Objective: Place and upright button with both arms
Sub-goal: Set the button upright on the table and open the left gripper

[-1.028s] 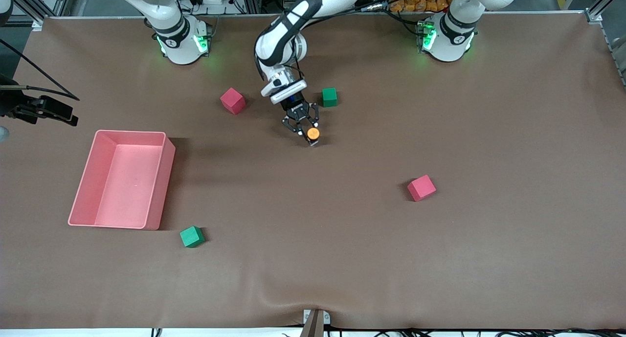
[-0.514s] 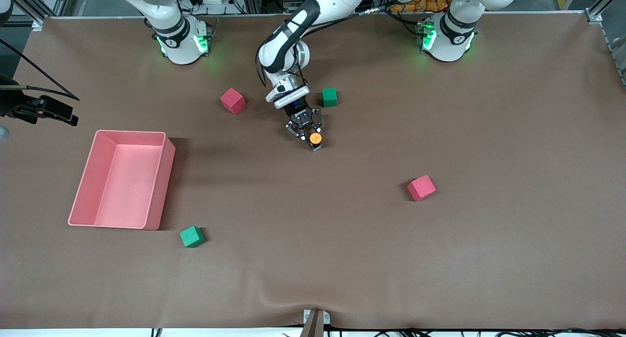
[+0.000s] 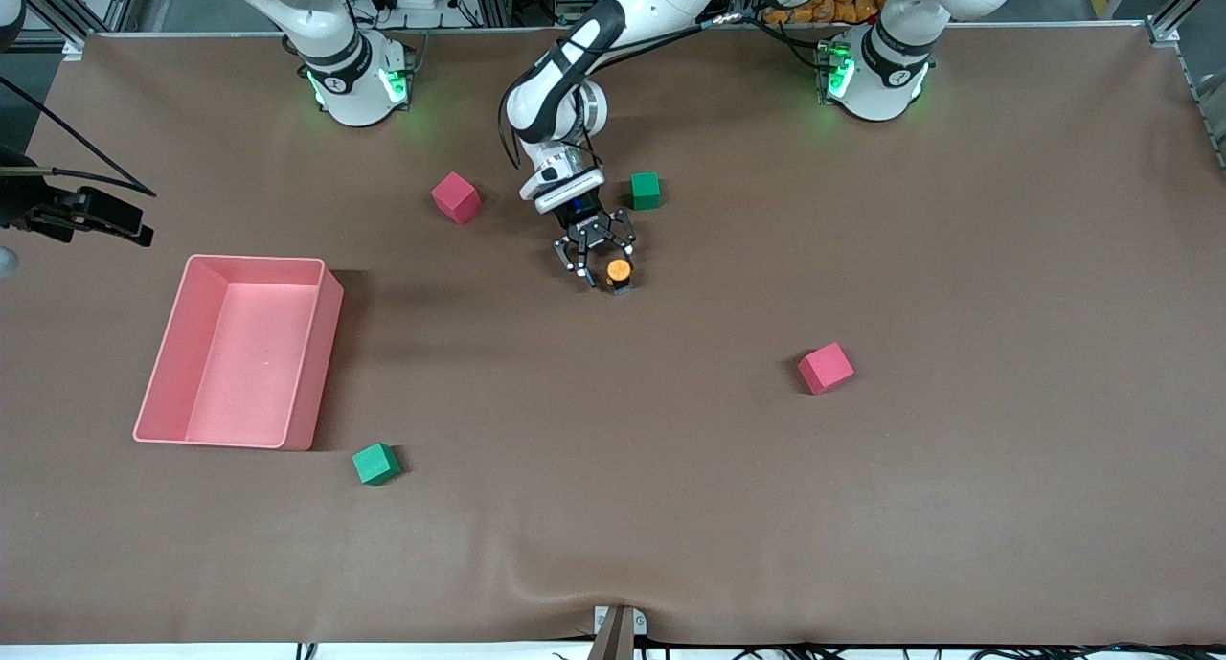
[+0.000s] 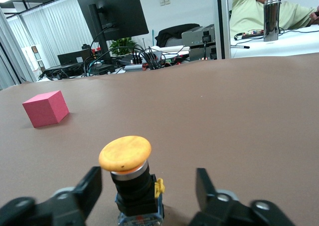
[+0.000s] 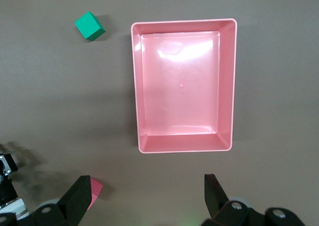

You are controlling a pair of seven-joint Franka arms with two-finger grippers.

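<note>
The left gripper (image 3: 599, 260) has just spread its fingers, leaving the button (image 3: 619, 273) standing upright (cap up) on the table (image 3: 958, 497); placement looks done. The right gripper (image 5: 144, 198) waits, spread wide, above the pink tray (image 5: 227, 86).

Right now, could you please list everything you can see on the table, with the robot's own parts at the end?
button: one, orange cap on a black-grey body, standing upright on the table between the open fingers of the left gripper.
red cubes: two, one near the right arm's base, one toward the left arm's end of the table.
green cubes: two, one beside the left arm's wrist, one nearer the front camera than the tray.
tray: one, pink, toward the right arm's end of the table.
left gripper: open, down at the table around the button.
right gripper: open, waiting high over the tray.
</note>
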